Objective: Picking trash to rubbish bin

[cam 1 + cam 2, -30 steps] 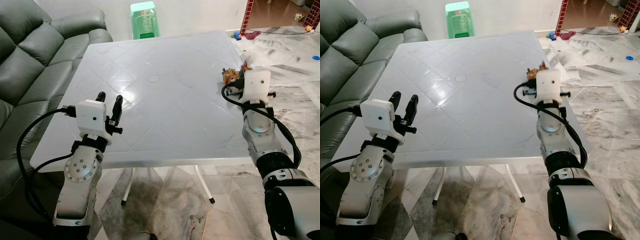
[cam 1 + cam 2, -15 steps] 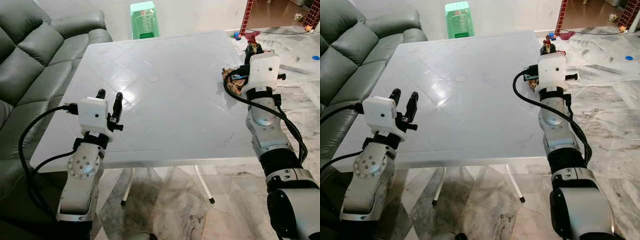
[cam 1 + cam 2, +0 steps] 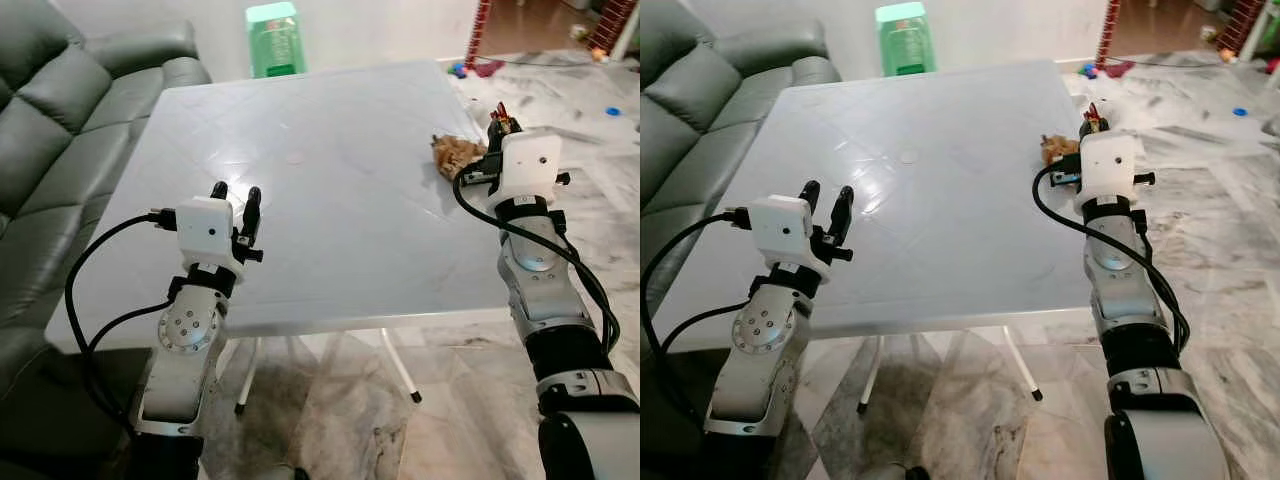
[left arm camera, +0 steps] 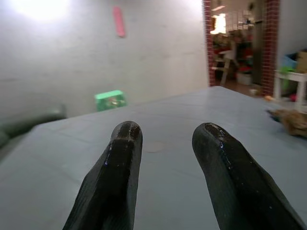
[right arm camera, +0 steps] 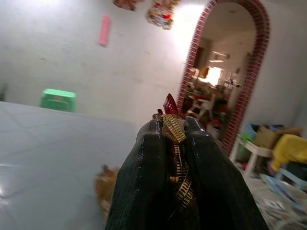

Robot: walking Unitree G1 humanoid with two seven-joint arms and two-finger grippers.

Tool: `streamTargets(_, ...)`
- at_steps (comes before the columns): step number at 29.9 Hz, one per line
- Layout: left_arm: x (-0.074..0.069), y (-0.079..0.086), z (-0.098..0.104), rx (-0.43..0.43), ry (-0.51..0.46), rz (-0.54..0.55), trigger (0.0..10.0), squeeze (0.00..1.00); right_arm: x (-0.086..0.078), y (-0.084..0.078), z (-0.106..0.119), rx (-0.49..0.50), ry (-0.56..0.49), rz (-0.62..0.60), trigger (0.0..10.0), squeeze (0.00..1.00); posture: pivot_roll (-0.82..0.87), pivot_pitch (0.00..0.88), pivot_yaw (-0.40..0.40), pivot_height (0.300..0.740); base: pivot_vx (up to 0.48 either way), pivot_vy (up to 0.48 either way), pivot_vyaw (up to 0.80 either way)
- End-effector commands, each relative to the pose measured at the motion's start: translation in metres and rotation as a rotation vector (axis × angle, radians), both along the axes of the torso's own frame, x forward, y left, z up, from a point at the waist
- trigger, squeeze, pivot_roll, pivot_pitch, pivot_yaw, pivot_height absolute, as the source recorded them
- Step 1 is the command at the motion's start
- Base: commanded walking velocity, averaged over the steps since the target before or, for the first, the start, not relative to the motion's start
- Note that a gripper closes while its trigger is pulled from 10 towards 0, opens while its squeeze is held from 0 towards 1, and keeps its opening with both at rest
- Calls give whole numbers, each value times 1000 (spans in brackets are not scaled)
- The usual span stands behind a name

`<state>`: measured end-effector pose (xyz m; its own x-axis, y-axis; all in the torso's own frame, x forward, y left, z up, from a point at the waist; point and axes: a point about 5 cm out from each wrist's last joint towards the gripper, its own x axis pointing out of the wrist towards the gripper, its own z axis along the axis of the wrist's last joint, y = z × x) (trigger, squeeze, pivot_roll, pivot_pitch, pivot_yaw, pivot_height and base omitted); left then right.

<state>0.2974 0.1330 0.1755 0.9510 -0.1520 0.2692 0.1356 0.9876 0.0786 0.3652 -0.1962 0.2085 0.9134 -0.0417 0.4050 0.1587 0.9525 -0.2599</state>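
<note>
- The right gripper [image 5: 175,132] is raised at the right edge of the white surface [image 3: 330,200], its fingers pinching a red-and-gold wrapper [image 5: 171,122] that pokes out past the fingertips.
- A crumpled brown piece of trash [image 3: 455,154] lies on the surface just beside that gripper.
- The left gripper [image 3: 236,196] hovers over the near left part of the surface, fingers spread apart and holding nothing.
- A green stool [image 3: 273,38] stands beyond the far edge, and a grey sofa [image 3: 60,110] sits to the left.

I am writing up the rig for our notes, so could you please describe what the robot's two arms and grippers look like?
Both arms are silver metal with round joint housings and looping black cables. Each wrist carries a white boxy camera module. The left gripper and right gripper each have two long, rounded, glossy black fingers.
</note>
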Motion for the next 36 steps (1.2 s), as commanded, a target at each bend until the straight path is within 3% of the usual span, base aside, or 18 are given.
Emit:
streamTargets(1,2,1,2,3,-11,3,10000,0,-2,-1,3,1,-4,7,10000,0,-44,39,44,740,0,0,-800)
streamTargets(13,6,2,4,-22,-24,-6,10000,0,-11,-3,0,-14,20,6,10000,0,-58,36,43,740,0,0,-800)
streamTargets(20,8,0,1,-58,-8,-30,10000,0,-15,-17,-8,-24,84,-138,10000,0,-65,35,42,740,0,0,-800)
streamTargets(28,8,-5,1,-61,0,-51,10000,0,-15,-14,-7,-22,86,-118,10000,0,-66,30,40,740,0,0,-800)
streamTargets(36,8,0,1,-66,-2,-33,10000,0,-14,-11,-5,-25,96,-119,10000,0,-63,28,34,740,0,-297,-800)
